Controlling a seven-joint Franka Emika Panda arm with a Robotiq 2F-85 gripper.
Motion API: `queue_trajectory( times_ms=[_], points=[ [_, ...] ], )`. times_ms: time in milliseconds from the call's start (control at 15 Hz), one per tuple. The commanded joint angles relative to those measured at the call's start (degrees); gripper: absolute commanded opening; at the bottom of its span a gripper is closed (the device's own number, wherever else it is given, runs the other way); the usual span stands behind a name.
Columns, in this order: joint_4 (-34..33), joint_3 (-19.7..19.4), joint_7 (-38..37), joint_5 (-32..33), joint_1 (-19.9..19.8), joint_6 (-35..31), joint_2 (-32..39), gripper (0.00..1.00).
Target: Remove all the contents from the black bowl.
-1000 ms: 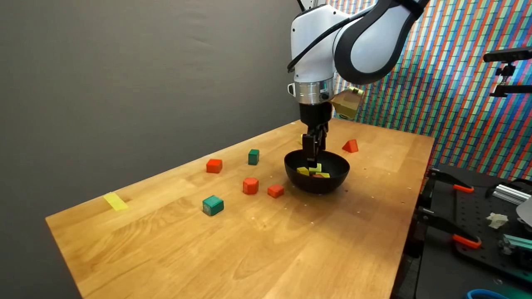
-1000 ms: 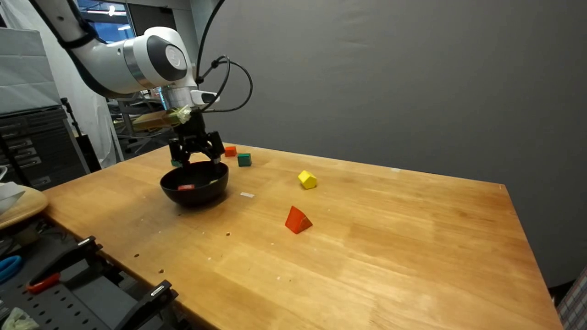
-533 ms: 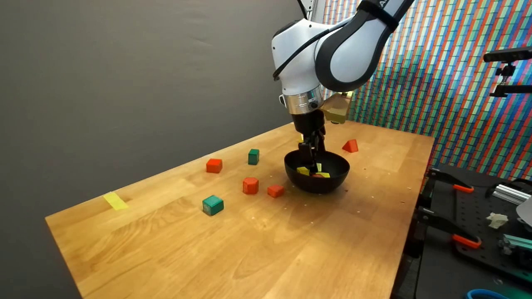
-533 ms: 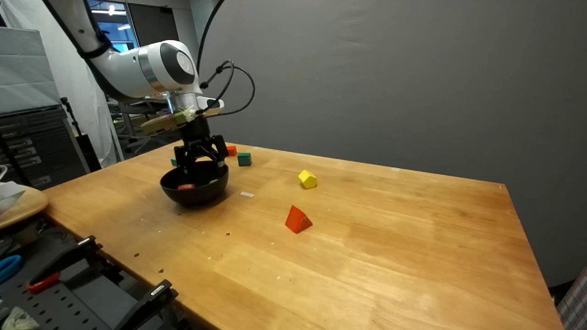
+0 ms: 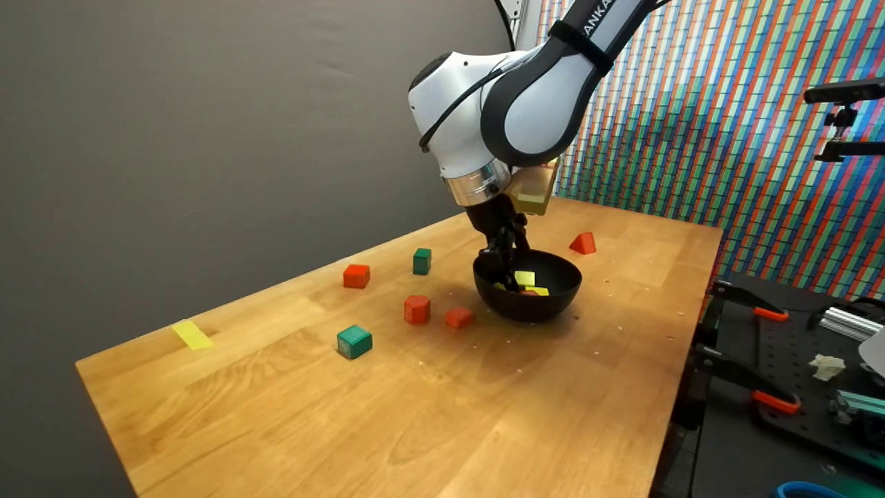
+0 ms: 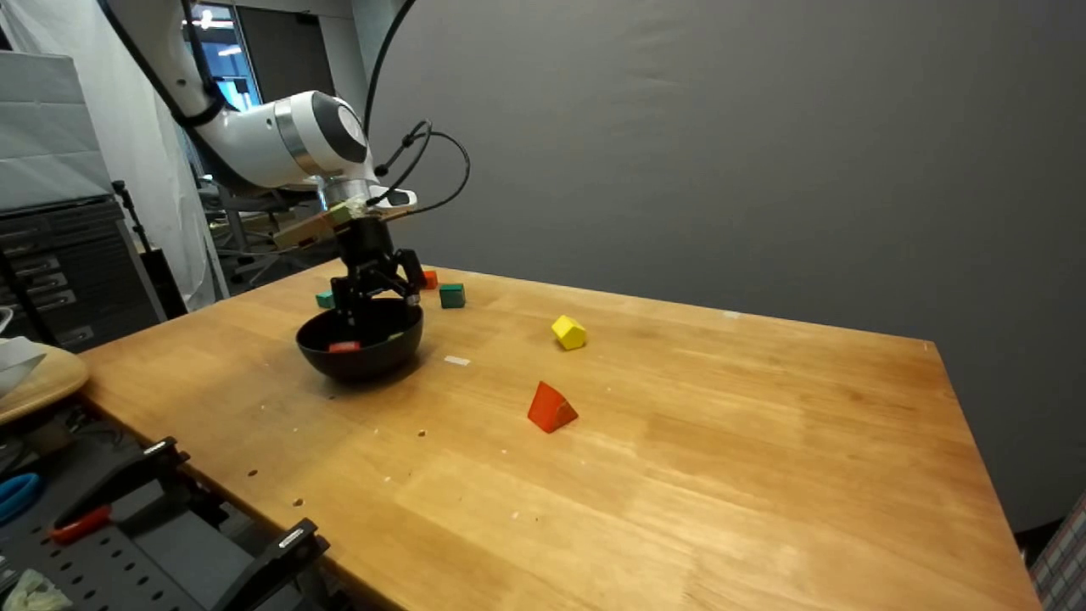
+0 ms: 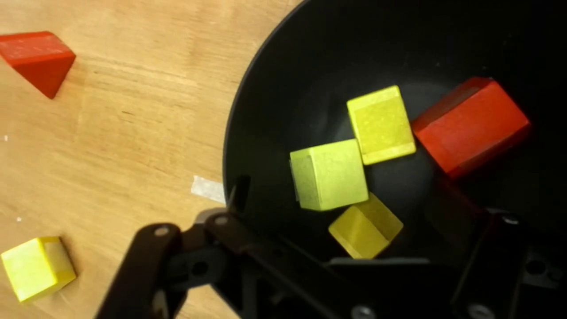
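Over the black bowl (image 6: 361,367), arm (image 5: 536,117) low and aslant, fingers (image 6: 343,294) wide apart near the yellow blocks (image 7: 383,128)

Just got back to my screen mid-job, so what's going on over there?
The gripper hangs low over the black bowl, jaws open, gripping nothing. Three yellow blocks and one red block show inside, so emptying isn't finished. On the table are four more red blocks, two green blocks and another yellow block.

Five red blocks (image 5: 417,309), four yellow blocks (image 7: 336,175), two green blocks (image 5: 355,342) and one bowl (image 5: 539,310) show.
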State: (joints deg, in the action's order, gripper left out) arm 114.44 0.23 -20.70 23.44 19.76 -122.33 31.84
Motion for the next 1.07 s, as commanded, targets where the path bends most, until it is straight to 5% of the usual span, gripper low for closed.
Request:
queue_trajectory(
  times_ms=[0,400,600,667,1000],
  points=[
    [1.44,-0.58,-2.68,5.23,1.52,-3.23,-0.44,1.00],
    [9.15,-3.53,-15.94,18.26,4.31,-21.55,-1.89,1.00],
    [12.71,-4.82,-24.27,24.38,5.08,-25.53,-3.28,0.99],
    [13.51,-4.81,-26.67,26.08,4.87,-26.38,-3.65,0.78],
    [15.97,-3.54,-35.99,33.53,3.86,-26.75,-5.15,0.44]
  ],
)
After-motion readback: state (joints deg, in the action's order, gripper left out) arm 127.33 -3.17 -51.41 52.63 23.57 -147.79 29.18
